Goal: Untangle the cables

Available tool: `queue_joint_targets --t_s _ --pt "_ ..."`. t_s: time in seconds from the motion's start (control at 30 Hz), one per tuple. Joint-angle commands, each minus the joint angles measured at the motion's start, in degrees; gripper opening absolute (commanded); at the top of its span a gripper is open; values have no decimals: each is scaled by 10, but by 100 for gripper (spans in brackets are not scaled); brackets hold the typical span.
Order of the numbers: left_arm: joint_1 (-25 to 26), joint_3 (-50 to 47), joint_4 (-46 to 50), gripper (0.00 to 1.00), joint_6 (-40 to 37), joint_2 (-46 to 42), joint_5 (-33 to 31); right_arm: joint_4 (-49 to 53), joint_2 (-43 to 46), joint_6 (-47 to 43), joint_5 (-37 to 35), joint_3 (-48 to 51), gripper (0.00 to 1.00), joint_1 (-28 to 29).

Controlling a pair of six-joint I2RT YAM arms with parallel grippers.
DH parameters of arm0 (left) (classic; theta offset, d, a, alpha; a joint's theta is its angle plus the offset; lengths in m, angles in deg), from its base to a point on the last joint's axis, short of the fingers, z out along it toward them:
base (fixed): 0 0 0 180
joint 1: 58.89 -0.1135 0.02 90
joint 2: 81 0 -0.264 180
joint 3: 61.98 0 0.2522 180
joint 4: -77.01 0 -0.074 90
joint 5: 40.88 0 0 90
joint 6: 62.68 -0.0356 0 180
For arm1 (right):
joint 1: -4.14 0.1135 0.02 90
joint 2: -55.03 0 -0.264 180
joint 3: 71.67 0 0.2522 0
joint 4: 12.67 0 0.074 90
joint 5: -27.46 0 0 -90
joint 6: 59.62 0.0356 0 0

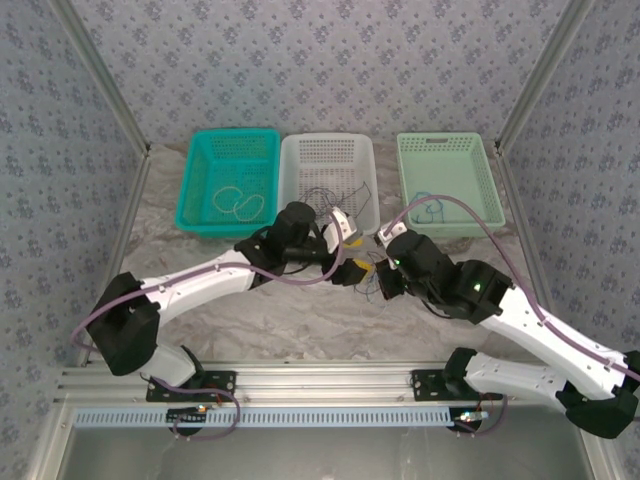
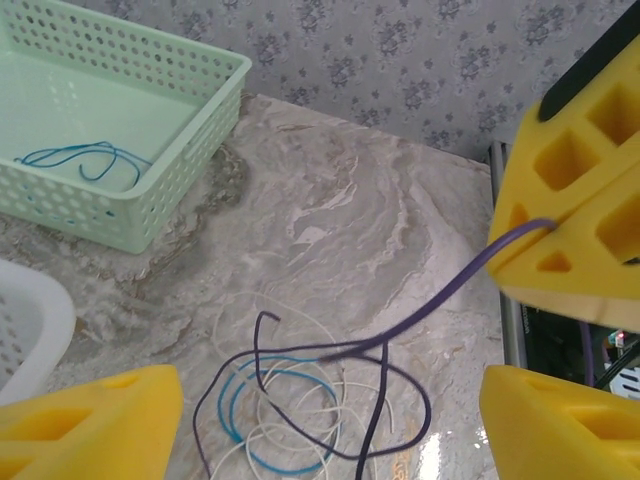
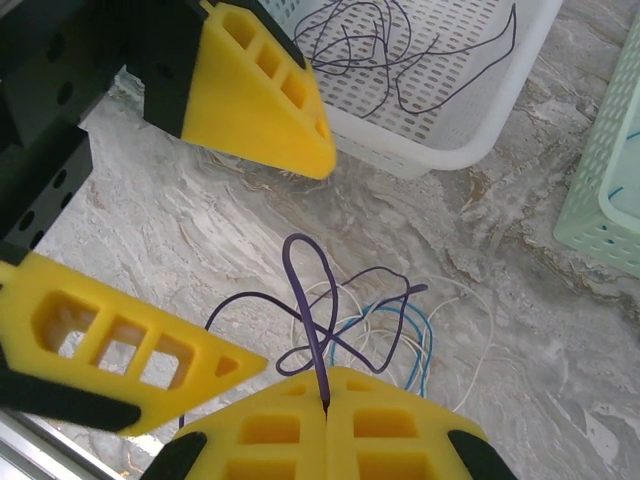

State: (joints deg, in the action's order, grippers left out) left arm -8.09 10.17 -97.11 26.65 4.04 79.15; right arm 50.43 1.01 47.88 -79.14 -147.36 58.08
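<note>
Cables [image 3: 380, 330]: purple, blue, whitish wires lying tangled on table [image 3: 560, 400];
R gripper [image 3: 325, 400]: fingers [image 3: 270, 440] pressing together, pinching purple wire [image 3: 300, 290];
L gripper [image 2: 330, 420]: fingers [image 2: 90, 425] spread, hovering above tangle

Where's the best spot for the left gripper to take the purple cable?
Probably the raised stretch of the purple cable below the right gripper: it hangs clear of the blue cable and white cable. Come from the side, jaws across it.

Purple, blue, white cables [image 2: 300, 358]; marbled table [image 2: 340, 210]
</note>
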Motion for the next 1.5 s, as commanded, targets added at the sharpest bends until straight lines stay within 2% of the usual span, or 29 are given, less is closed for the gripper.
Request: queue_joint_targets --t_s 0.0,0.17,0.27,0.4,0.63,0.9,0.97,1.03,1.07,1.2,1.27,1.33,1.47 --pt "7 29 -30 75 -10 12 18 -8 6 -9 15 6 0 5" --pt "12 48 -27 66 -7 32 10 -11 7 -11 25 8 0 5" --pt "12 53 -24 52 -9 41 13 -9 14 -8 17 8 0 6" --pt "14 56 -24 27 -8 45 5 -13 30 -5 18 14 0 5" --pt "19 61 -30 0 -5 40 4 -8 39 10 28 27 9 3" --pt "20 49 -39 0 3 30 -3 -15 65 16 36 39 9 -11" --pt "20 49 -32 0 6 29 -24 -10 71 23 12 39 25 -14" --pt "20 48 -25 0 13 25 -52 3 81 35 -9 39 26 -17" --pt "20 48 -23 0 15 22 -60 6 85 38 -15 39 30 -20" --pt "19 52 -11 0 28 10 -101 10 104 51 -30 44 56 -26" --pt "18 52 -9 0 41 1 -131 14 112 56 -42 47 58 -28" --pt "14 51 -10 0 60 -10 -161 16 117 63 -51 54 65 -29" --pt "7 40 -34 0 89 -37 -168 12 121 69 -73 77 71 -30"
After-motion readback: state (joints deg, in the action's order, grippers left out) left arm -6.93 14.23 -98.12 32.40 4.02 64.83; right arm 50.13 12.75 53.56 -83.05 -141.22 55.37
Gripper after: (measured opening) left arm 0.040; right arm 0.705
